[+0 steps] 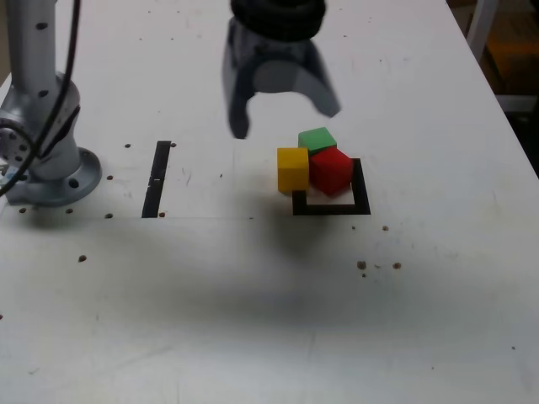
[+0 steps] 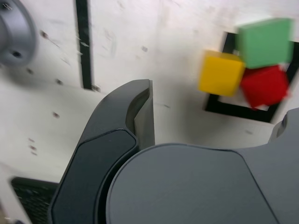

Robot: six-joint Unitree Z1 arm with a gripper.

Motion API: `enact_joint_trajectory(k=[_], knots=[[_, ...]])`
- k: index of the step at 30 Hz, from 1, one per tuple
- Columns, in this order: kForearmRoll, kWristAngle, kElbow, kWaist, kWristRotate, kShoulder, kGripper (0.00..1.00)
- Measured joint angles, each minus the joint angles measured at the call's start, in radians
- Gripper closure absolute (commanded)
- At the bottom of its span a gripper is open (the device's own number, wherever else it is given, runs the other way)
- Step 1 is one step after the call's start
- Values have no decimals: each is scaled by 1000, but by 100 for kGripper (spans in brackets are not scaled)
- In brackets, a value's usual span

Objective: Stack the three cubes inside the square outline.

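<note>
cubes bunched at the square, none stacked

small red cube (image 1: pixel 331 171) sits on the black tape square outline (image 1: pixel 363 199), partly on its white middle. small green cube (image 1: pixel 317 139) touches it behind. small yellow cube (image 1: pixel 292 168) touches it on the exterior view's left, on the outline's edge. dark gripper (image 1: pixel 285 111) hangs above them, jaws wide, holding nothing. straight black tape strip (image 1: pixel 157 178) lies well apart.

Bright even light; gripper (image 1: pixel 286 105) motion-blurred; soft shadow on table (image 1: pixel 253 337).
</note>
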Motion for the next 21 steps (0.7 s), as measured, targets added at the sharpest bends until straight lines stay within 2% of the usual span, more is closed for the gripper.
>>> enact_joint_trajectory(k=[6, 9, 12, 13, 15, 21], knots=[[3, -15, -127, -21, -121, 49, 5], [27, -23, -197, -39, -175, 122, 4], [78, -55, -241, -50, -232, 181, 4], [77, -55, -241, -49, -230, 183, 4], [93, -84, -240, -48, -281, 201, 4], [26, -81, -228, -43, -298, 227, 4]])
